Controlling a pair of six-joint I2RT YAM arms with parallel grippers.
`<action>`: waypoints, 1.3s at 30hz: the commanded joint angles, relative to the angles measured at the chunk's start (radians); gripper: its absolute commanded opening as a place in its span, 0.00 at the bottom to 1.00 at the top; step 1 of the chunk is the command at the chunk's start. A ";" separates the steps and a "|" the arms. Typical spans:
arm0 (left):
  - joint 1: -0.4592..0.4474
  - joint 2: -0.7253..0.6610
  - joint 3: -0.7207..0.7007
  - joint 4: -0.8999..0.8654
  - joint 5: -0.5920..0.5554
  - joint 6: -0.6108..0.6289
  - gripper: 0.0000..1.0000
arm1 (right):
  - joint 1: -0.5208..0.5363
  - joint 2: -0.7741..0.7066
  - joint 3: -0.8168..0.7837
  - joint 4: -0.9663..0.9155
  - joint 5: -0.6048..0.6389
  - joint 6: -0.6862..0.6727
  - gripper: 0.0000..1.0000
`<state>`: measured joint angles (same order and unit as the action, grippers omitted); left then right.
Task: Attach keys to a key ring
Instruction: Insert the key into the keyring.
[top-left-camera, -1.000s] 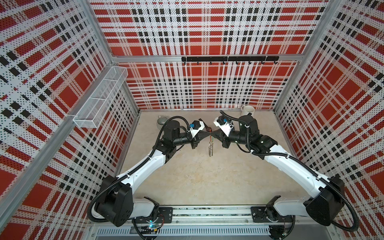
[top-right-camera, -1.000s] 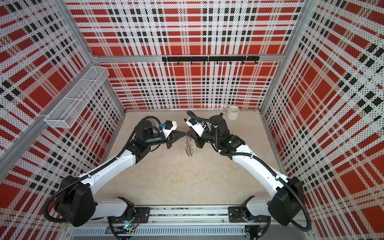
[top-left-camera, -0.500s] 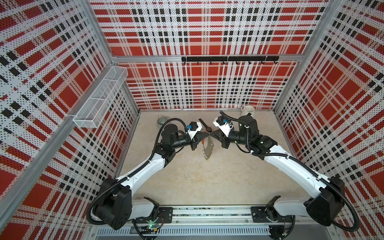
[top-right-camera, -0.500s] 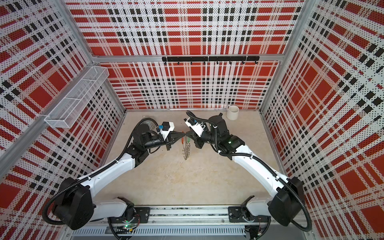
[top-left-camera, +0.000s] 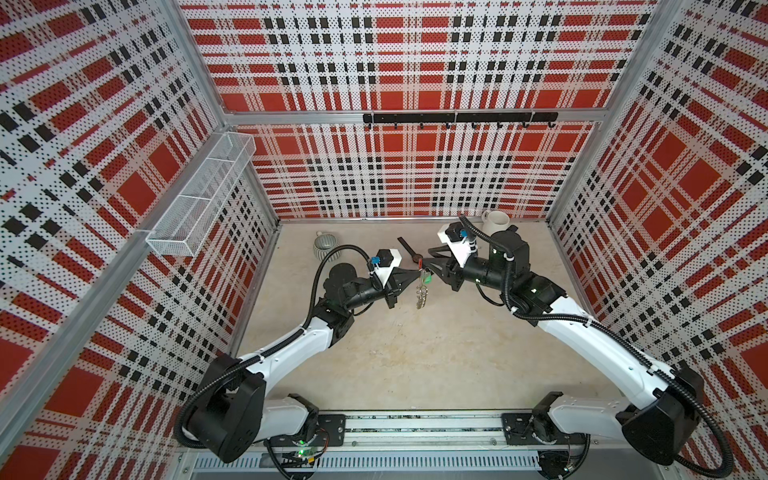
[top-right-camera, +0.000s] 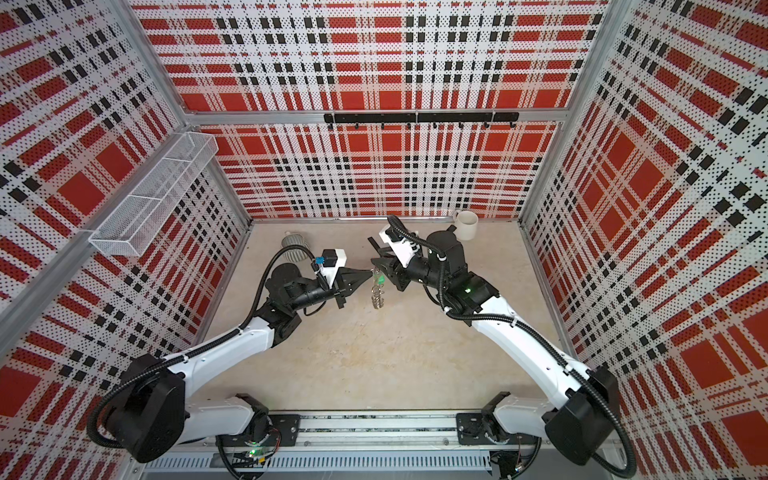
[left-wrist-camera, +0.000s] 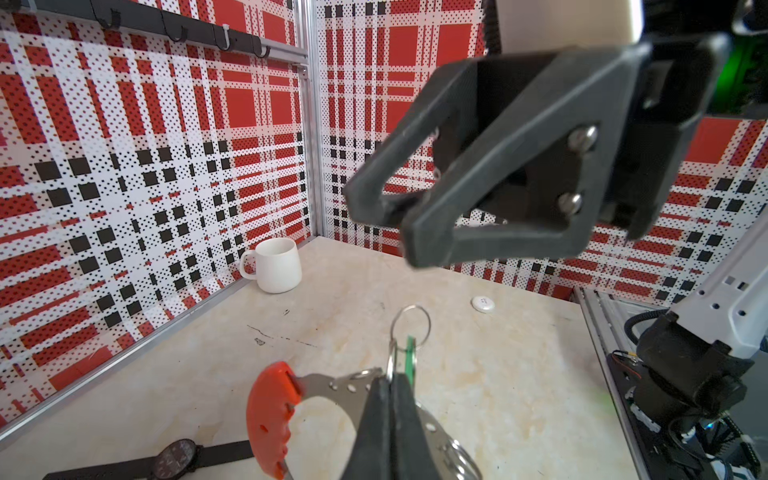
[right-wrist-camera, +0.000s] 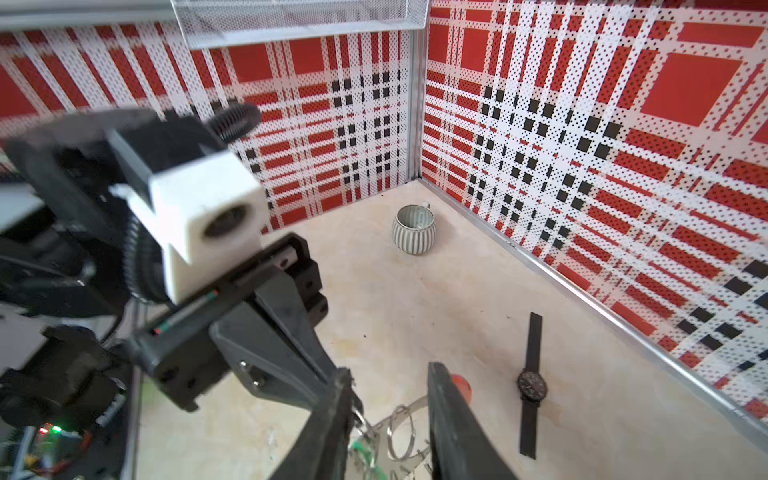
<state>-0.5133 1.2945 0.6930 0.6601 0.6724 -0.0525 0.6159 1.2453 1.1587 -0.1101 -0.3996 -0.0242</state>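
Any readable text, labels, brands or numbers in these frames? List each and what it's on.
No legible text in any view.
Small dark mark on the white disc: too small to read.
Dial of the black wristwatch: markings too small and blurred to read.

The left arm (top-left-camera: 291, 351) and right arm (top-left-camera: 602, 345) pair white shells with black joints, ribbed black cables (top-left-camera: 318, 274), white wrist camera blocks (top-left-camera: 388, 262) and dark-grey triangular hands (left-wrist-camera: 382, 224) fastened by silver screws (left-wrist-camera: 582, 138).
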 joint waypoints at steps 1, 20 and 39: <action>-0.005 -0.034 -0.032 0.206 -0.034 -0.073 0.00 | -0.025 -0.049 -0.030 0.061 -0.009 0.057 0.43; -0.034 0.000 -0.079 0.375 -0.199 -0.181 0.00 | -0.072 0.022 -0.035 0.071 -0.130 0.359 0.52; -0.049 0.019 -0.053 0.374 -0.186 -0.183 0.00 | -0.041 0.098 0.041 0.028 -0.054 0.338 0.24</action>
<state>-0.5533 1.3159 0.6010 0.9794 0.4877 -0.2352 0.5674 1.3300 1.1728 -0.0639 -0.4644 0.3134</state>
